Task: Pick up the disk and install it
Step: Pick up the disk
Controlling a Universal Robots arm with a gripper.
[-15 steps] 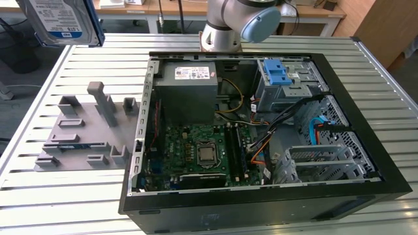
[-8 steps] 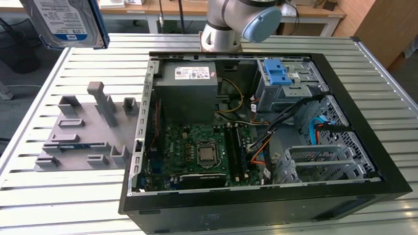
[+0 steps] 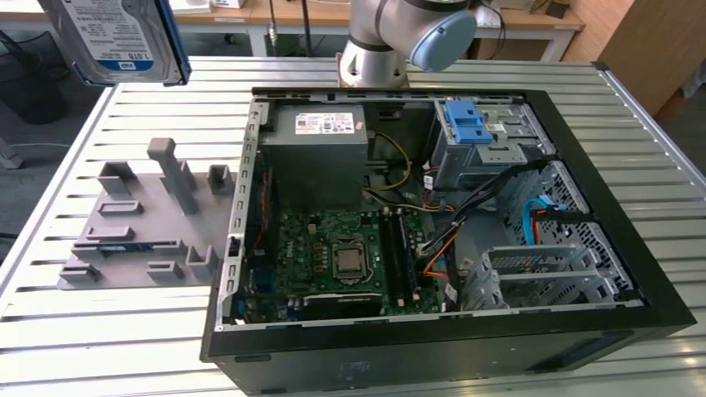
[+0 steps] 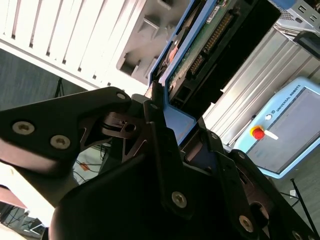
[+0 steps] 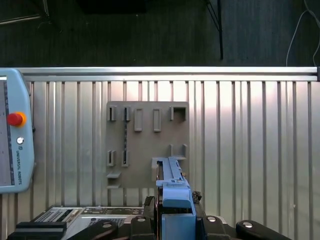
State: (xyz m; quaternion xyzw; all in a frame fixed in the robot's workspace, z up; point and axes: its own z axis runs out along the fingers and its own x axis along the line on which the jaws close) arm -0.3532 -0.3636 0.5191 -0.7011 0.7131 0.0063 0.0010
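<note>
Holding the disk (image 3: 119, 41) high at the exterior view's far left, well apart from the open computer case (image 3: 441, 351), with the jaws of the gripper (image 5: 176, 212) clamped on its blue frame, and probably risking a tilt in that edge grip, jamming it against the drive bay (image 3: 517, 124).

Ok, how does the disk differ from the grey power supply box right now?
The disk is up above the table; the power supply box sits inside the open case. The disk is thin with a blue frame; the power supply box is bulkier and plain grey. Both carry a label.
</note>
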